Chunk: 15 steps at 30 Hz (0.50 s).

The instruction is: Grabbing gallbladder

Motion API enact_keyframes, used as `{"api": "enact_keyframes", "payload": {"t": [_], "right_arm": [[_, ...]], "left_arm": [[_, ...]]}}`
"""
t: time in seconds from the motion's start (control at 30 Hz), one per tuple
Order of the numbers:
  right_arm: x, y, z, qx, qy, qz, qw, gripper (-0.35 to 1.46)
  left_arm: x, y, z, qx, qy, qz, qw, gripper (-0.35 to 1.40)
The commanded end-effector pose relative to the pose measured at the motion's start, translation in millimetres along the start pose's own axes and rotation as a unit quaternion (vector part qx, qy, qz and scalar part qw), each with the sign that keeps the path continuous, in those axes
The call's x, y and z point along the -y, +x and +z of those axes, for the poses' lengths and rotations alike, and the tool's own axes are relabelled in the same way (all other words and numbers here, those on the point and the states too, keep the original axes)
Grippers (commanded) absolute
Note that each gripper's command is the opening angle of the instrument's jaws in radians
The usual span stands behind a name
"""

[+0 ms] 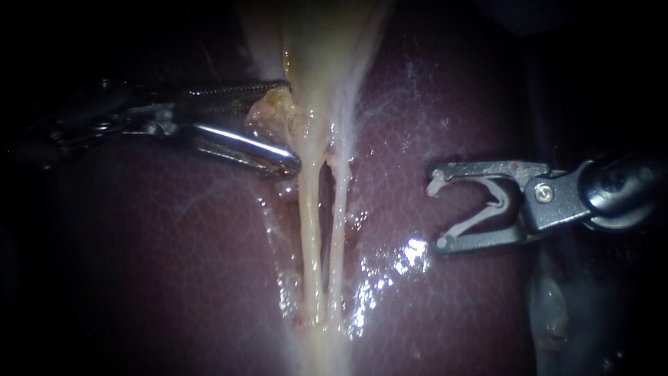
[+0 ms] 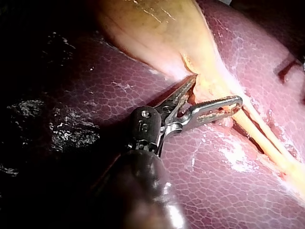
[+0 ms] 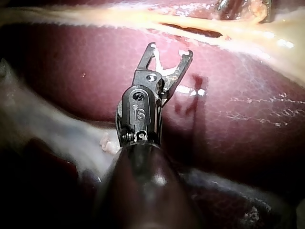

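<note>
Dark red surface: the liver [image 1: 174, 264] fills the scene, wet and glistening, with the other tissue lying on it.
Gallbladder: the pale yellow gallbladder [image 1: 327, 42] lies on the liver at the top centre of the endoscope view and narrows downward to a neck.
Tubes: two thin pale tubes [image 1: 311, 237] run side by side from the neck down the liver, with a narrow dark gap between them.
Left instrument: the left instrument [image 1: 293, 126] comes in from the left, and its end effector is at the gallbladder's neck.
Left end effector state: its two jaws stand wide apart. A lump of yellow tissue at the neck sits between them. The upper jaw tip touches the gallbladder's edge and the lower jaw tip lies over the nearer tube. The tissue is not clamped.
Right instrument: the right instrument [image 1: 437, 209] comes in from the right and hangs over bare liver, well apart from the tubes.
Right end effector state: its jaws are spread, and a white clip [image 1: 495, 202] is seated between them, touching both.
</note>
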Motion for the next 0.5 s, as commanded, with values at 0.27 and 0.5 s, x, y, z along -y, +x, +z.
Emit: {"api": "enact_keyframes", "payload": {"t": [0.27, 0.5], "right_arm": [[0.0, 0.0, 0.0, 0.000, 0.000, 0.000, 1.0000, 0.50], [0.0, 0.0, 0.0, 0.000, 0.000, 0.000, 1.0000, 0.50]], "left_arm": [[-0.7, 0.2, -1.5, -0.013, 0.004, -0.027, 0.9995, 0.42], [-0.7, 0.0, -2.3, -0.021, 0.005, -0.048, 0.9986, 0.10]]}}
